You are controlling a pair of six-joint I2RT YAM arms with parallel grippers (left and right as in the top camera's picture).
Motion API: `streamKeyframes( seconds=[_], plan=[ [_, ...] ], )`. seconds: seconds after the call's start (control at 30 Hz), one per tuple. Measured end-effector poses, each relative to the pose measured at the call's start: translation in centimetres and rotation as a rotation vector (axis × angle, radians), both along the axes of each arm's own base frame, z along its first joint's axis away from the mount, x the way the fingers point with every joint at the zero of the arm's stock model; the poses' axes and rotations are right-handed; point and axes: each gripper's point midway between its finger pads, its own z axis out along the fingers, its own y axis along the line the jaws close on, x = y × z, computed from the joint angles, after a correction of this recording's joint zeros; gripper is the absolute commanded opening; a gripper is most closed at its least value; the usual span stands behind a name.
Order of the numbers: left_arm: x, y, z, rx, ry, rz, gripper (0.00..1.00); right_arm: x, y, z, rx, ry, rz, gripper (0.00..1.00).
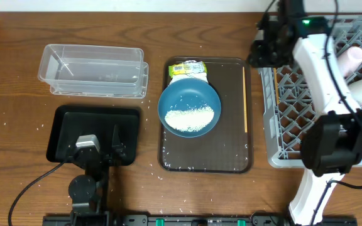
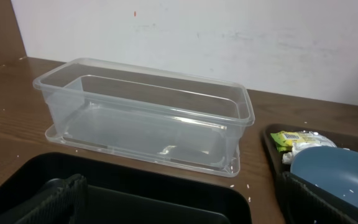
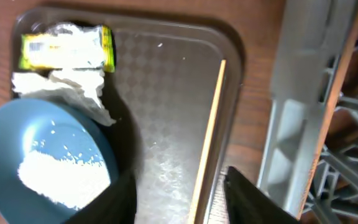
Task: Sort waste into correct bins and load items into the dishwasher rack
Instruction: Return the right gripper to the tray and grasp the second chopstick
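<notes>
Tabletop [image 1: 17, 94] w/ brown tray [image 3: 166, 93]: chopstick [image 3: 210, 130] is best straddled mid-length by half-open R gripper [image 3: 179, 186]; L gripper [image 2: 182, 193] seen wide, empty.

Tub [image 2: 135, 115] clear glossy plastic; black tray [image 1: 65, 129] smooth plastic; table [image 1: 11, 94] wood-grain, matt; rack [image 1: 288, 135] grey plastic.

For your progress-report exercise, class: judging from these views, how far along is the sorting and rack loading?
Done: cups lie in the rack. In hand: nothing; the right gripper hangs open near the chopstick, the left gripper open over the empty black tray. Left: bowl of rice, napkin, wrapper and one chopstick on the brown tray; clear tub empty.
</notes>
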Motion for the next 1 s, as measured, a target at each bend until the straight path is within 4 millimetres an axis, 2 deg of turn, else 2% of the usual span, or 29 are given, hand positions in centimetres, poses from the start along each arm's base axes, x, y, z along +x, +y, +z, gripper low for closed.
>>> streamKeyframes(
  seconds=[0.1,0.23,0.43,0.67,1.0],
  plan=[
    [0.0,0.0,0.0,0.0,0.0,0.0,0.98,-0.4,1.0,-0.3,-0.062,0.005,-0.027,0.47],
    [0.0,0.0,0.0,0.0,0.0,0.0,0.98,-0.9,1.4,-1.4,-0.142,0.017,-0.081,0.47],
    [0.0,0.0,0.0,0.0,0.0,0.0,0.98,-1.3,1.0,-5.1,-0.205,0.026,-0.143,0.47],
    [0.0,0.0,0.0,0.0,0.0,0.0,0.98,-2.4,1.1,-9.0,-0.183,0.059,-0.157,0.47],
    [0.0,0.0,0.0,0.0,0.0,0.0,0.98,-3.3,1.2,-10.6,-0.171,0.085,-0.158,0.45]
  ],
)
